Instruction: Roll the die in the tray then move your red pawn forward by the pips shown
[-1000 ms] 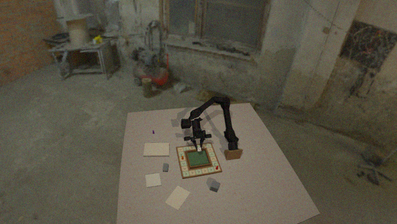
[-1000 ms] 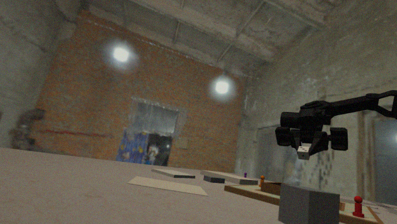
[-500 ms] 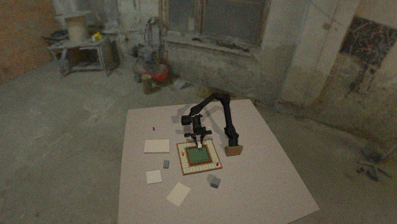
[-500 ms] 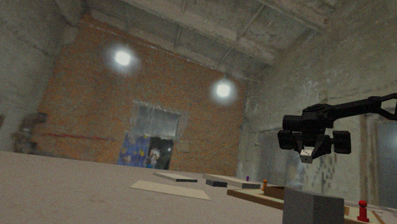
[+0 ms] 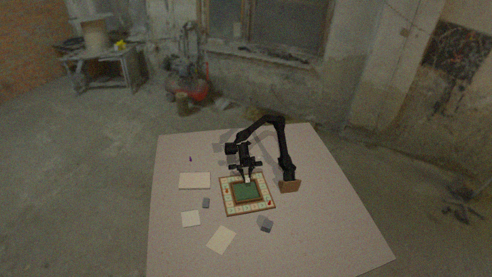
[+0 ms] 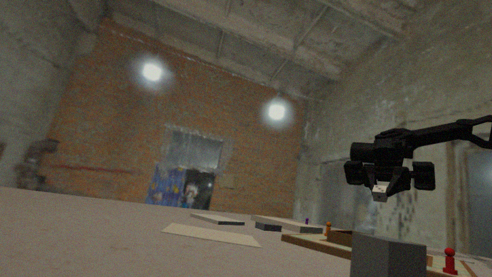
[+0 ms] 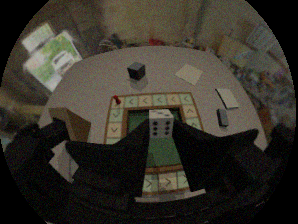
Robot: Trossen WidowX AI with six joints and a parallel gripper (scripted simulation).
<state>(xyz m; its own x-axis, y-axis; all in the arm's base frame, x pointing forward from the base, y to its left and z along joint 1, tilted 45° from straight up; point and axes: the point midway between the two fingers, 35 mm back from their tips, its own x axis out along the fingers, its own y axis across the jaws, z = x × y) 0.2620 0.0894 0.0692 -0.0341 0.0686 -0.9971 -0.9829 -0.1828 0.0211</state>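
My gripper (image 5: 247, 178) (image 6: 380, 192) (image 7: 159, 121) is shut on the white die (image 5: 247, 180) (image 6: 379, 195) (image 7: 161, 124), held in the air above the back part of the board. The green tray (image 5: 246, 191) (image 7: 162, 152) with its brown rim is in the middle of the board and holds nothing that I can see. The red pawn (image 5: 269, 203) (image 6: 449, 262) (image 7: 117, 100) stands on a corner square of the arrow track. An orange pawn (image 5: 226, 190) (image 6: 328, 229) stands on the track's left side in the top view.
A purple pawn (image 5: 190, 159) (image 6: 306, 220) stands off the board. A grey block (image 5: 266, 225) (image 6: 387, 256) (image 7: 136, 71) lies in front of the board, a small dark block (image 5: 205, 202) (image 7: 222, 118) and flat pale pieces at its left. A brown block (image 5: 289, 186) (image 7: 72, 124) stands by the arm's base.
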